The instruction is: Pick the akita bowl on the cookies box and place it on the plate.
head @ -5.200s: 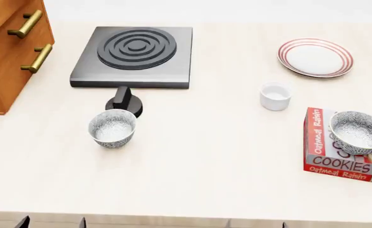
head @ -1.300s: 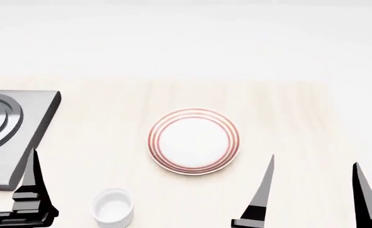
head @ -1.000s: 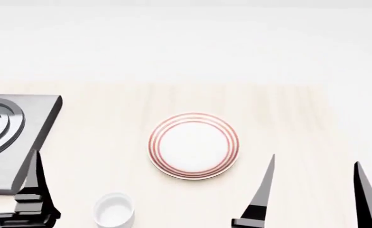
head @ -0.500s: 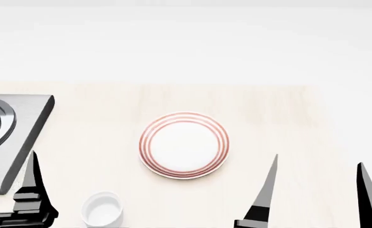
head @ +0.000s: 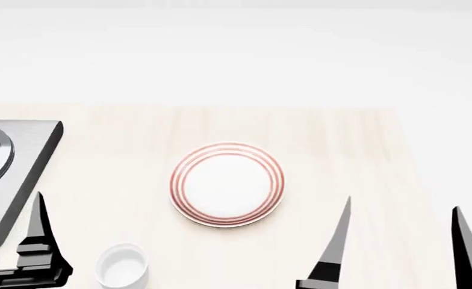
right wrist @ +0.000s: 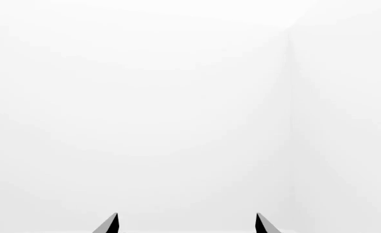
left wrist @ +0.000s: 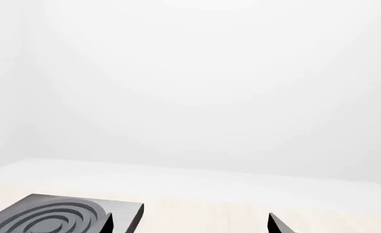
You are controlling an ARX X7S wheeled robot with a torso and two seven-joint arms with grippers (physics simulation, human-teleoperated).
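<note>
White wall fills most of what my wrists see; the bowl and its box are out of view in every picture, so I can read no writing. My right gripper (head: 401, 247) stands spread and empty. Of my left gripper (head: 35, 250) only one finger shows from the head, but its wrist view shows two tips apart. The plate (head: 227, 184) sits bare between the burner (head: 3, 174) and my right fingers, a cup (head: 123, 267) nearby. I judge the bowl stiff, glazed, breakable: take the rim.

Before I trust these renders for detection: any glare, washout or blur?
Head view: sharp, plate rings crisp, far counter fades into white. Left wrist view: mostly blank white wall, stove burner clear. Right wrist view: nearly all featureless white.
</note>
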